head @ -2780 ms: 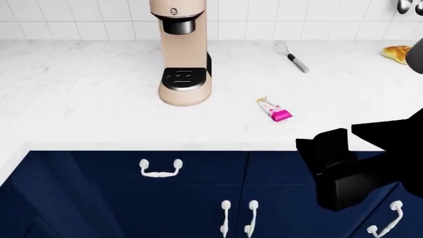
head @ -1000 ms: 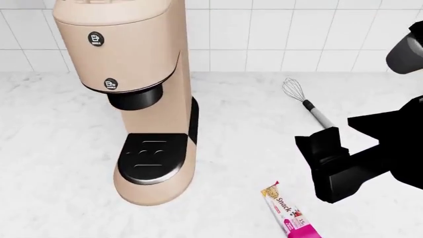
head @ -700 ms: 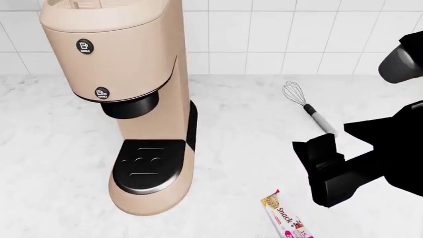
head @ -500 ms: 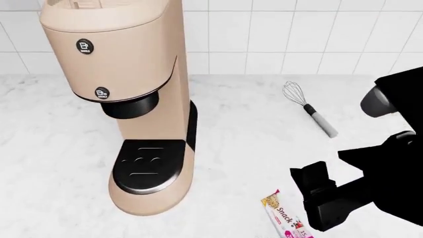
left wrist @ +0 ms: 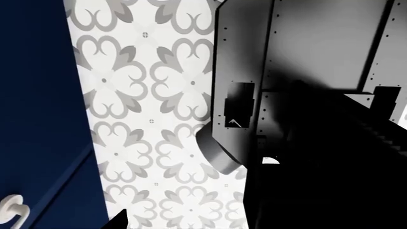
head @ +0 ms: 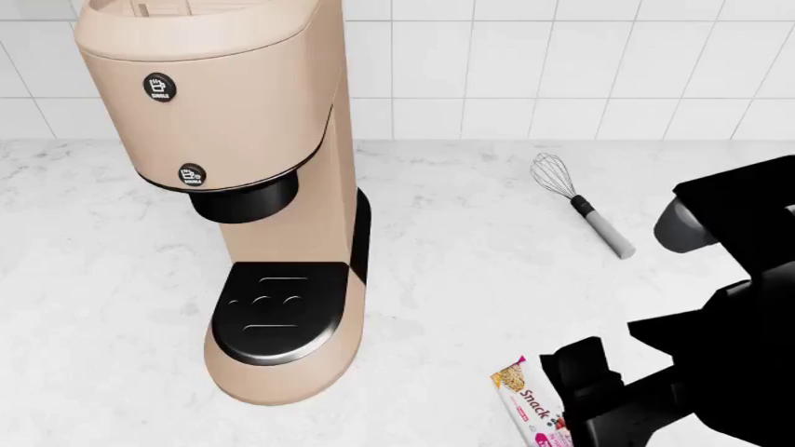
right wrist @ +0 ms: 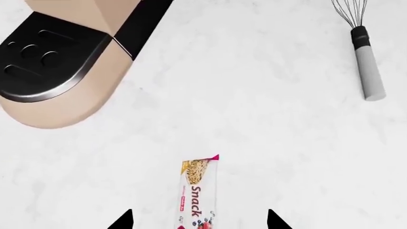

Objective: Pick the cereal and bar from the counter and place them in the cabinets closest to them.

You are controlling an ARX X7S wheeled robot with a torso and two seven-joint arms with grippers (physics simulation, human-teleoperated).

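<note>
So the small wrapped snack bar (head: 532,402), white and golden-brown at one end with "Snack" printed down it and magenta-pink toward the other, is lying flat on the white marble-look counter (head: 472,270) with faint grey veins. In the head view it sits near the bottom edge, a bit to the right of the big beige coffee machine (head: 236,186) with the black drip tray, not touching it.

The right arm's black pincer (head: 602,396) hangs right next to the bar on its right side, low over the counter. From the right wrist camera the bar (right wrist: 198,191) lines up pretty much between the two dark fingertips (right wrist: 122,220) poking in at the frame edge, one on each side with clear counter between them and the wrapper, so the pincer is spread open and has nothing in it.

Further back there's a wire whisk (head: 582,205) with a grey handle lying on the counter near the white tiled wall (head: 559,65), well apart from the bar.

The left wrist camera just shows dark blue cabinet fronts (left wrist: 38,119) with a white handle (left wrist: 11,210), a grey-and-white patterned floor (left wrist: 146,119) and the robot's own grey body (left wrist: 305,71). Can't tell whether the left pincer is open or closed. The cereal box isn't in any view.
</note>
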